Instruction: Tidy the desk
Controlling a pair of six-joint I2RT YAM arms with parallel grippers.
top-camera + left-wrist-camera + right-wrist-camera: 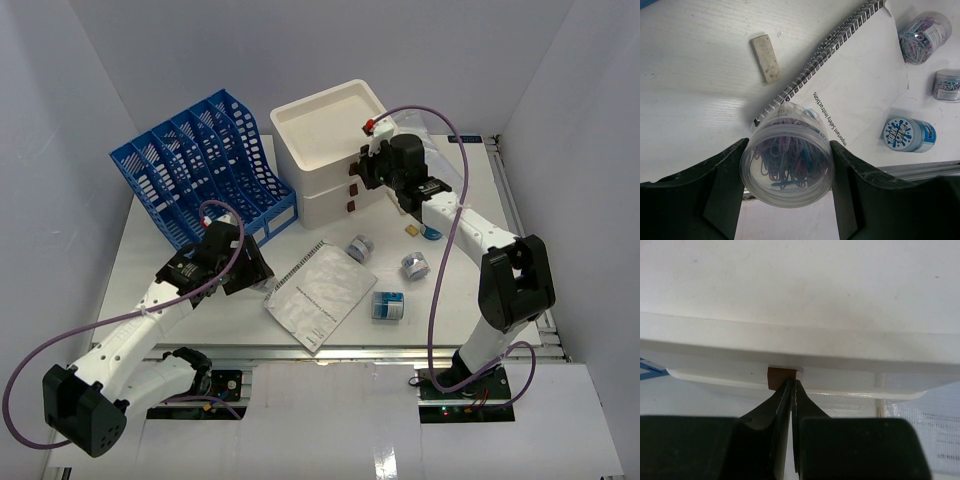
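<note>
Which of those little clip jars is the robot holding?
The jar clamped in the left gripper; the other three jars sit on the desk beside the booklet.

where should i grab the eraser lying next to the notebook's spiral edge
Grip the eraser across its narrow width, fingers on its two long sides, coming straight down. It lies flat on the desk as a low long block, apart from the notebook, so both long sides are free. The left gripper holds a paper clip jar, so that likely goes down first.
</note>
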